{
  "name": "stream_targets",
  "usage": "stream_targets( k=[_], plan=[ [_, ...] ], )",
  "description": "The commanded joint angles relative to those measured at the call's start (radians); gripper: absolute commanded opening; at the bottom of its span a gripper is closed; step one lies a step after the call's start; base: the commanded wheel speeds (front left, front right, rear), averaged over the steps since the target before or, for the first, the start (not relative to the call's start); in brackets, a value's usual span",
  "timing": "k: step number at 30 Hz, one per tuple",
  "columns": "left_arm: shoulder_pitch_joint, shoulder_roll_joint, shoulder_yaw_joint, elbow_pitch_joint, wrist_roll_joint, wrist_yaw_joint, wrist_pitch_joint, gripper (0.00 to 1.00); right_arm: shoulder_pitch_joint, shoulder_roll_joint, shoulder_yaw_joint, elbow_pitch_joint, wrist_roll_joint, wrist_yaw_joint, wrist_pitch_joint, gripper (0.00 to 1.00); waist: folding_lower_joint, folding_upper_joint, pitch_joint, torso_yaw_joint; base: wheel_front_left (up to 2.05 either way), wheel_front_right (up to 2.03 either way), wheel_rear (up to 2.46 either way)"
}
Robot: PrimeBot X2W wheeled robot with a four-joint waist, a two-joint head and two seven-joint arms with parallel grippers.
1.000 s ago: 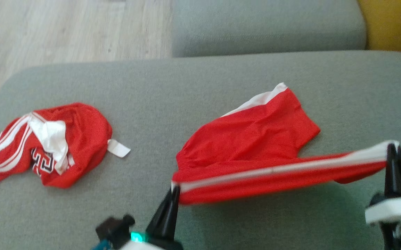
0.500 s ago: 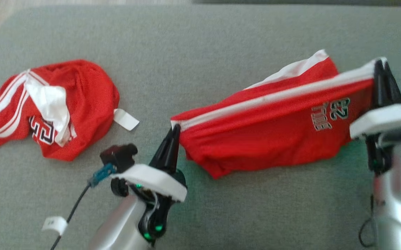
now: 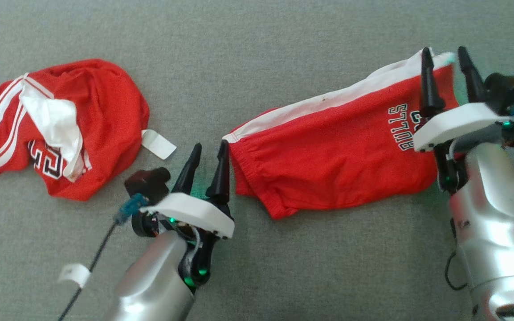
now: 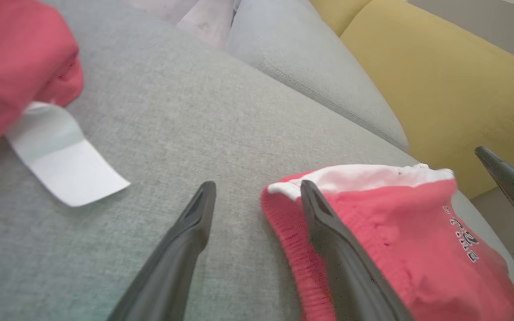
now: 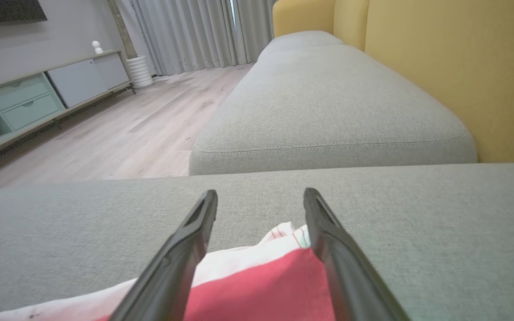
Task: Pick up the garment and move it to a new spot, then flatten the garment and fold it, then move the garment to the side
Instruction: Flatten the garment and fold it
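Your red shorts (image 3: pixel 337 156) lie on the right half of the grey sofa cushion (image 3: pixel 257 53). Both grippers stand spread open, holding nothing: the left gripper (image 3: pixel 210 149) at the gathered left end, the right gripper (image 3: pixel 443 52) over the white-trimmed right corner. The right wrist view adds a yellow backrest (image 5: pixel 453 67) and wood floor (image 5: pixel 150 125). The right arm covers part of the BULLS print (image 3: pixel 401 127). A red jersey (image 3: pixel 96 116) is cut off at far left.
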Motion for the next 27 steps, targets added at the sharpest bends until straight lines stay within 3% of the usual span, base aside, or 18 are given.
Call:
stream_targets(
  k=[1,6,12,18,24,25,26,27],
  plan=[
    [-0.01,0.009,0.01,-0.017,0.038,0.014,-0.038,1.0,0.008,-0.003,0.044,-0.022,0.038,-0.001,-0.017,1.0,0.0,0.0,-0.017,-0.011,0.0,0.0,0.0],
    [0.038,0.032,-0.002,-0.058,0.19,0.101,-0.085,1.0,0.102,-0.04,0.11,-0.048,0.145,-0.001,-0.006,1.0,0.0,0.0,-0.047,-0.03,0.0,0.0,0.0],
    [0.172,0.031,0.078,-0.3,0.43,0.202,-0.087,1.0,0.149,-0.122,0.084,-0.034,0.218,-0.001,0.047,1.0,0.0,0.0,-0.066,-0.007,0.0,0.0,0.0],
    [0.286,0.017,0.119,-0.498,0.628,0.246,-0.087,1.0,0.118,-0.162,0.067,0.06,0.238,-0.001,0.092,1.0,0.0,0.0,-0.058,0.059,0.0,0.0,0.0],
    [0.35,0.01,0.117,-0.584,0.711,0.273,-0.087,1.0,0.076,-0.174,0.057,0.174,0.238,-0.001,0.099,1.0,0.0,0.0,-0.055,0.099,0.0,0.0,0.0],
    [0.356,0.009,0.115,-0.587,0.716,0.275,-0.087,1.0,0.07,-0.172,0.053,0.195,0.238,-0.001,0.098,0.95,0.0,0.0,-0.056,0.103,0.0,0.0,0.0],
    [0.361,0.009,0.114,-0.589,0.719,0.276,-0.087,1.0,0.066,-0.169,0.049,0.215,0.24,-0.001,0.097,0.71,0.0,0.0,-0.057,0.105,0.0,0.0,0.0],
    [0.364,0.009,0.114,-0.589,0.72,0.277,-0.087,1.0,0.062,-0.164,0.05,0.233,0.243,-0.001,0.1,0.4,0.0,0.0,-0.058,0.107,0.0,0.0,0.0]
  ],
)
